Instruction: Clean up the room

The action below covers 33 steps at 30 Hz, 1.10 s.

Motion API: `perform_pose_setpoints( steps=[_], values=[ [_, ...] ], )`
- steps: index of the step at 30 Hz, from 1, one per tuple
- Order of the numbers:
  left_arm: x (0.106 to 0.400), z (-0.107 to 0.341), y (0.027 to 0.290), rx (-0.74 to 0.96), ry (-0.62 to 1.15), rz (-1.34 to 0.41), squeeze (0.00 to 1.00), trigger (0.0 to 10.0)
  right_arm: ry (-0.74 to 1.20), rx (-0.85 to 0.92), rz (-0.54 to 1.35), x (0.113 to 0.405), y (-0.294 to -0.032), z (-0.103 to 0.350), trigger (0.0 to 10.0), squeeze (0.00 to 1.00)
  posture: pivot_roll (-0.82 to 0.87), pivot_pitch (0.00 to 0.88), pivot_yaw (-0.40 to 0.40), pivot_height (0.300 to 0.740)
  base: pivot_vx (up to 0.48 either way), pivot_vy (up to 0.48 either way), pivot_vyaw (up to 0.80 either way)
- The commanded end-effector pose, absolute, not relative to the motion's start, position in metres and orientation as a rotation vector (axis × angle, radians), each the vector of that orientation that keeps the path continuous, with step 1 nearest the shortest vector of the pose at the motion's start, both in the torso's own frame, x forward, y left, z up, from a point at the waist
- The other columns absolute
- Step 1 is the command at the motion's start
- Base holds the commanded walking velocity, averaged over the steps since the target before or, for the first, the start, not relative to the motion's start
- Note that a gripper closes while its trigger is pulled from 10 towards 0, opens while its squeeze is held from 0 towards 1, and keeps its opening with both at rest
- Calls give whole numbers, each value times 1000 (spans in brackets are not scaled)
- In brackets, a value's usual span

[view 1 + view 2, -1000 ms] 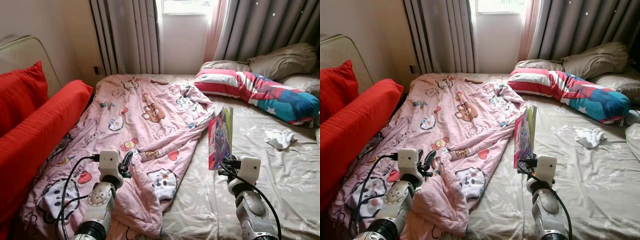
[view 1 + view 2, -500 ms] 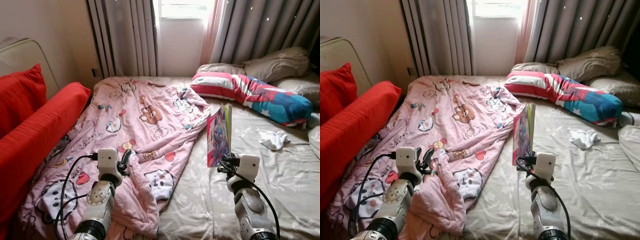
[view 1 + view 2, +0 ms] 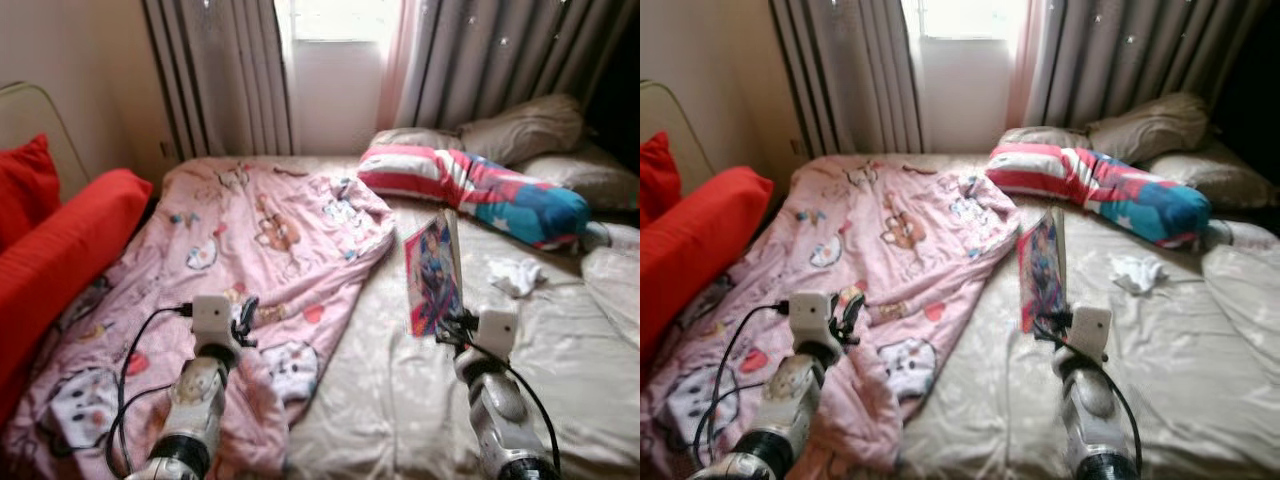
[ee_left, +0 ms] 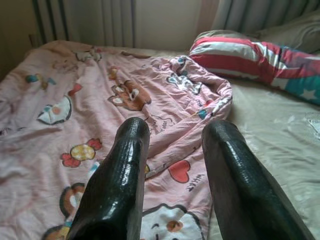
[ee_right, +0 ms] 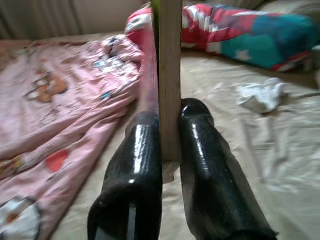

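Observation:
My right gripper [image 3: 452, 325] is shut on the lower edge of a thin colourful book [image 3: 433, 278], which stands upright above the beige bed sheet [image 3: 400, 400]. In the right wrist view both fingers [image 5: 140, 145] pinch the book's spine [image 5: 169, 60]. My left gripper [image 3: 245, 310] is open, hovering just over the rumpled pink cartoon blanket [image 3: 250, 230] on the bed's left half; nothing lies between its fingers [image 4: 125, 165]. A crumpled white cloth [image 3: 514, 275] lies on the sheet to the right of the book.
A red, white and blue bolster [image 3: 470, 190] and beige pillows [image 3: 520, 125] lie at the head of the bed under grey curtains. Red cushions [image 3: 60, 240] line the left side. A heap of beige bedding [image 3: 610, 280] sits at the far right.
The view has swung right and blurred, so the camera moved. The book stays pinched upright in the right gripper. The left gripper still hovers open over the blanket.

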<state>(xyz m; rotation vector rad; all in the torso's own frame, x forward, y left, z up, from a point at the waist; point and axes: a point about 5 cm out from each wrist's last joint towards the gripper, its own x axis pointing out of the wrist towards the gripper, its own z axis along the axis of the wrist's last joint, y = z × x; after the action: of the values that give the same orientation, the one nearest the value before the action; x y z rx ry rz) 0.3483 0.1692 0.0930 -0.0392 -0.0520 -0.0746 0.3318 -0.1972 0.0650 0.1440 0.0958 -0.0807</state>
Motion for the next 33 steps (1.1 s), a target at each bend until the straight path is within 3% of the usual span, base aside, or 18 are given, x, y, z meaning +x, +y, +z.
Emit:
perform_pose_setpoints(
  steps=[1,33],
  values=[
    [348,93,173,-29,-54,-66,0,10000,44,151,-73,339,-193,77,10000,0,-74,27,-22,740,0,-386,0],
    [348,92,175,-26,-49,-63,0,10000,37,131,-43,339,-190,76,10000,0,-75,44,-21,740,0,-376,0]
  ],
)
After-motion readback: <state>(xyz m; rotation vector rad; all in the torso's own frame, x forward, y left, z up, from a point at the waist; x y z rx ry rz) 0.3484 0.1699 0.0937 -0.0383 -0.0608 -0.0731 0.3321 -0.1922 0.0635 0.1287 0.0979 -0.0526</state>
